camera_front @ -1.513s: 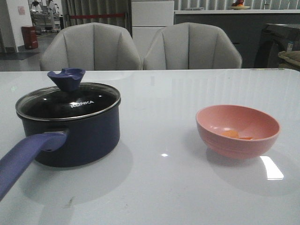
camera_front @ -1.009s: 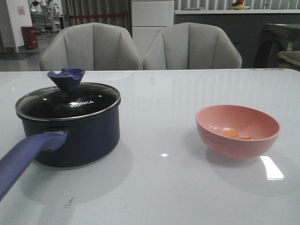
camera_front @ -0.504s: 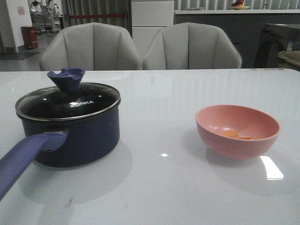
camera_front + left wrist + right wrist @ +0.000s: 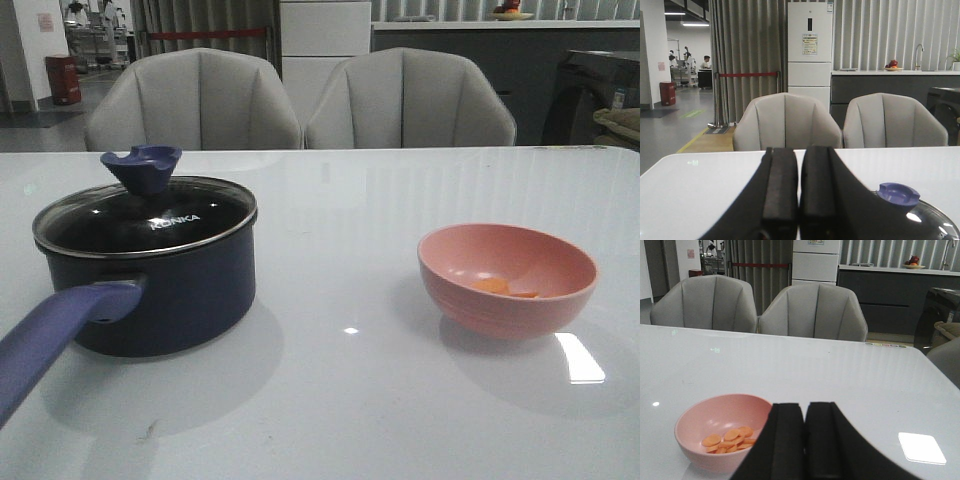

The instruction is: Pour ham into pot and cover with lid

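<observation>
Pot: the dark blue pot (image 4: pixel 160 290) sits on the left side of the white tabletop (image 4: pixel 350 400). Its long light-purple handle (image 4: pixel 55 335) sticks out toward the near left edge.
Lid: the glass lid (image 4: pixel 145 225) is on top of the pot and covers it. It has a shiny steel rim and white letters on the glass. Its dark blue knob (image 4: pixel 142 168) stands up in the middle. In the left wrist view the knob (image 4: pixel 898 193) and a bit of the lid show close beside the left hand.
Bowl: a pink bowl (image 4: pixel 507 280) stands upright on the right side of the tabletop, well apart from the pot.
Ham: the small flat orange pieces of ham (image 4: pixel 503 288) lie in the bottom of the pink bowl. In the right wrist view the ham (image 4: pixel 729 439) shows as a little heap of round slices.
Left hand: the left hand (image 4: pixel 799 197) has its two black fingers pressed together. Nothing is between them. It is up above the tabletop, near the pot.
Right hand: the right hand (image 4: pixel 805 440) also has its two black fingers pressed together, with nothing held. The pink bowl is just beside it.
Chairs: two grey chairs (image 4: pixel 300 100) stand side by side behind the far edge of the tabletop.
</observation>
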